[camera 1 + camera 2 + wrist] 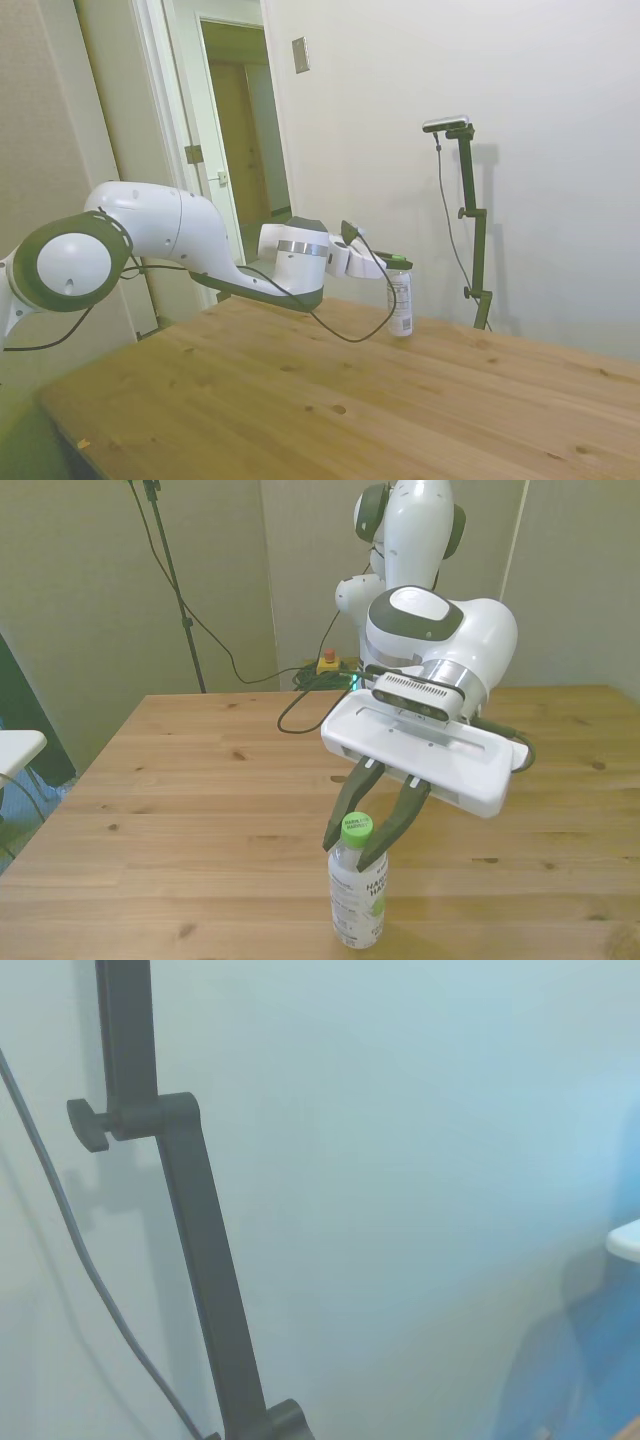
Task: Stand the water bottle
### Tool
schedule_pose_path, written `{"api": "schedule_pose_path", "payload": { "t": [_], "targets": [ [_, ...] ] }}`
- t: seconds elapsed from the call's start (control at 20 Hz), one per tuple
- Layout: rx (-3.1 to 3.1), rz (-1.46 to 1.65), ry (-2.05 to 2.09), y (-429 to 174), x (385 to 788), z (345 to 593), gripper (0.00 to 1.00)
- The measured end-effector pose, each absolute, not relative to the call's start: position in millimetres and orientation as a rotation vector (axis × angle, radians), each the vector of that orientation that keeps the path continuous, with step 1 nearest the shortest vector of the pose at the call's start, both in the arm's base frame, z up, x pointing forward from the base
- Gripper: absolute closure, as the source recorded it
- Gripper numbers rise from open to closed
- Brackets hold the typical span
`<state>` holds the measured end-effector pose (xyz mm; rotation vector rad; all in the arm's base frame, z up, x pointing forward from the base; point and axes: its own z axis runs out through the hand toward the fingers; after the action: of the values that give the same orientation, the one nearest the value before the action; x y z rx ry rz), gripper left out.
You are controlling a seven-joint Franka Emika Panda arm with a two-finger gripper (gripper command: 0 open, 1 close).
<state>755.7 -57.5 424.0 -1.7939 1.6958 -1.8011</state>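
The wooden table (300, 400) is the largest item and carries the whole scene, its planks running under the white arm (180, 235) that reaches low and nearly level over the surface. At the arm's end, the gripper (358, 842) has its two dark fingers (345, 815) angled down and inward on either side of the green cap (357, 829) of the water bottle (357, 895); the fingers lie against or just beside the cap at a narrow spread, so the grip appears closed on the bottle top, though actual contact cannot be confirmed. The water bottle stands upright on its base on the table, near the table edge closest to the front view's camera and slightly toward the front view's right of centre. The bottle is clear plastic with a white label carrying dark print; whether it holds liquid cannot be told. The front view shows the finger positions and the label text side; the side view shows the bottle (400, 303) upright with its base on the wood and the gripper's body level with the cap, with a dark finger in front of the bottle top. The wrist view shows neither bottle nor table surface, but a dark stand and a cable in front of a pale wall (420, 1160), and a small white edge (625, 1240) of something that cannot be identified.
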Motion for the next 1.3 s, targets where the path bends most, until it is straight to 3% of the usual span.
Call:
{"api": "schedule_pose_path", "payload": {
  "t": [0.05, 0.1, 0.95, 1.3],
  "targets": [
    [-1.797, -1.8, 1.696, -56.8, 757.1, 419.9, 1.0],
    [-1.802, -1.798, 1.697, -56.2, 757.7, 416.1, 0.0],
    [-1.811, -1.788, 1.693, -54.6, 754.8, 415.5, 0.0],
    [-1.924, -1.654, 1.681, -38.1, 732.6, 430.0, 0.0]
  ]
}}
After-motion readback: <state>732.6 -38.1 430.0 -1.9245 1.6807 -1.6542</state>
